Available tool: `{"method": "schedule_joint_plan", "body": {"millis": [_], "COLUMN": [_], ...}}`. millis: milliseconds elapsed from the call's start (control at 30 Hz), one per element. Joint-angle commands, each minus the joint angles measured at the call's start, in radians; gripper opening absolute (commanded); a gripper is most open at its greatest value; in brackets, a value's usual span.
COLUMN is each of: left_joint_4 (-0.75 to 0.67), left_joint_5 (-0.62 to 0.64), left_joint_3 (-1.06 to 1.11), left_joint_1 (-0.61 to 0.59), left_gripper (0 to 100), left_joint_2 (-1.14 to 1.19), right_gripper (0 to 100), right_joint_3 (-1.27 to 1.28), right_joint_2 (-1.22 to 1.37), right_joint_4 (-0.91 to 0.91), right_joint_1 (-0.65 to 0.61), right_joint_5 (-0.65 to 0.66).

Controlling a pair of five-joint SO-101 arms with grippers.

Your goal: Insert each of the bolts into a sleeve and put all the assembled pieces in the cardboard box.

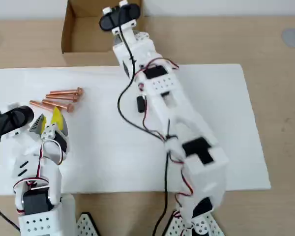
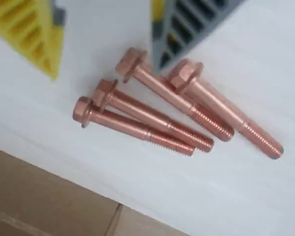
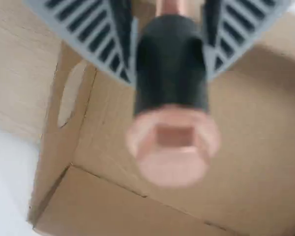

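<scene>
A white sheet [image 1: 211, 147] covers most of my wooden table [image 1: 280, 88]; a grey disc [image 1: 292, 37] lies near its far right edge.

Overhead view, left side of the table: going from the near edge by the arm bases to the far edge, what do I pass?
left pincer → copper bolts → cardboard box

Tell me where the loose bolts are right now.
In the high view the loose bolts lie on the left part of the white sheet, just ahead of the left claw, short of the cardboard box.
</scene>
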Motion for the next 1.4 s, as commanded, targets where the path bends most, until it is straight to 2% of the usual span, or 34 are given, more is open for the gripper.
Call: {"method": "schedule_joint_plan", "body": {"millis": [0, 300, 633, 733, 867, 933, 1233, 1300, 1367], "left_joint_4": [0.005, 0.005, 0.005, 0.006, 0.008, 0.028, 0.044, 0.044, 0.044], "left_joint_5": [0.005, 0.005, 0.005, 0.005, 0.005, 0.005, 0.005, 0.005, 0.006], "left_joint_3": [-0.005, 0.012, 0.018, 0.018, 0.015, 0.012, 0.012, 0.012, 0.012], "left_joint_1": [0.012, 0.012, 0.012, 0.012, 0.012, 0.014, 0.009, 0.008, 0.008], "left_gripper": [14, 14, 14, 14, 14, 14, 15, 15, 15], "left_joint_2": [-0.004, -0.004, -0.004, -0.004, -0.004, -0.004, -0.007, -0.005, -0.005], "right_gripper": [1.1, 1.1, 1.2, 5.4, 22.1, 26.9, 28.2, 28.2, 28.2], "right_joint_3": [-0.278, -0.791, -1.148, -1.218, -1.285, -1.307, -1.317, -1.339, -1.397], "right_joint_2": [0.099, 0.466, 0.748, 0.788, 0.816, 0.822, 0.817, 0.809, 0.783], "right_joint_4": [0.029, 0.213, 0.338, 0.385, 0.443, 0.468, 0.493, 0.542, 0.672], "right_joint_1": [0.038, 0.048, 0.065, 0.068, 0.068, 0.068, 0.065, 0.065, 0.065], "right_joint_5": [-0.035, -0.117, -0.11, -0.109, -0.109, -0.109, -0.115, -0.115, -0.117]}}
